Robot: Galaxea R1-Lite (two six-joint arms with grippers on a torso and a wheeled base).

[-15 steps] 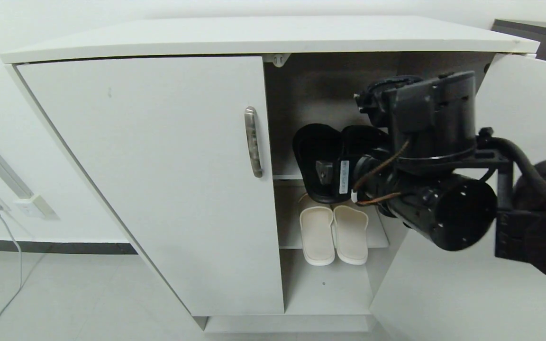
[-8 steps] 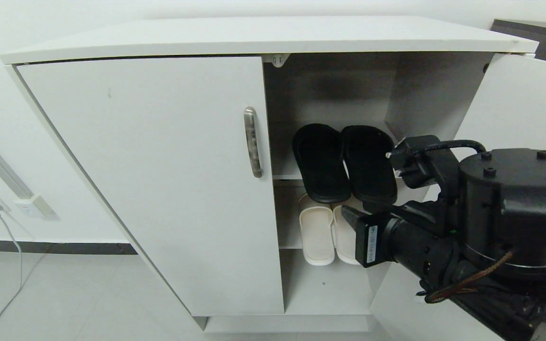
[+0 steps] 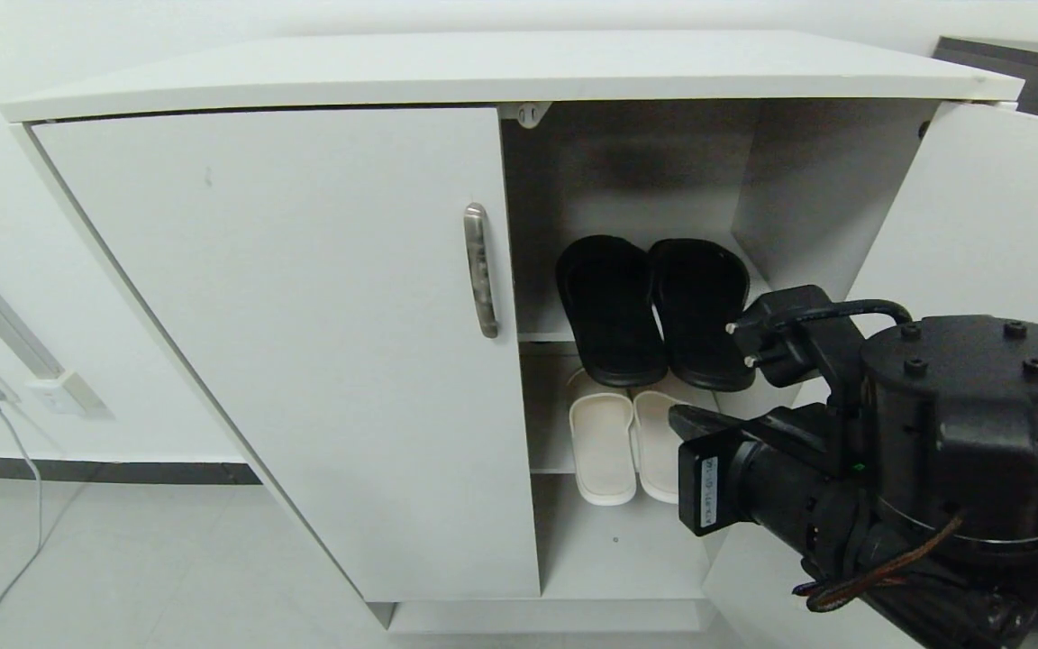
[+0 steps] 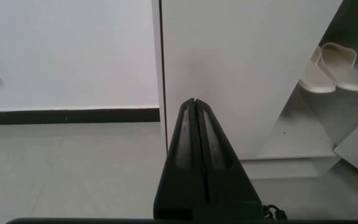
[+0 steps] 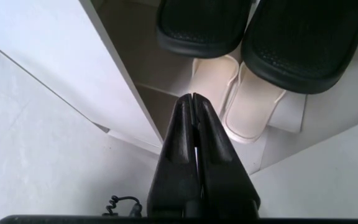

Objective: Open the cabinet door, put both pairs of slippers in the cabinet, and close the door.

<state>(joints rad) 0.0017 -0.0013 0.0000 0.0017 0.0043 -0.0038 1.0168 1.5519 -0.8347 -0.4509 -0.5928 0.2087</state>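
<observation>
Count's easy: two black slippers [image 3: 611,306] and two white slippers [image 3: 603,446], so four in all. One cabinet [image 3: 483,68] with two doors [image 3: 285,342], plus one handle [image 3: 480,270].

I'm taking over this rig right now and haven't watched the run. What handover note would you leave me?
Left claw: shut, empty, facing the closed left door.
Right claw: shut, empty, in front of the open compartment.
Black slippers: side by side on the upper shelf.
White slippers: side by side on the shelf below. Both pairs overhang their shelf fronts.
Done: right door open, both pairs in.
Left: close the right door; check that the overhanging slippers let it shut.
</observation>
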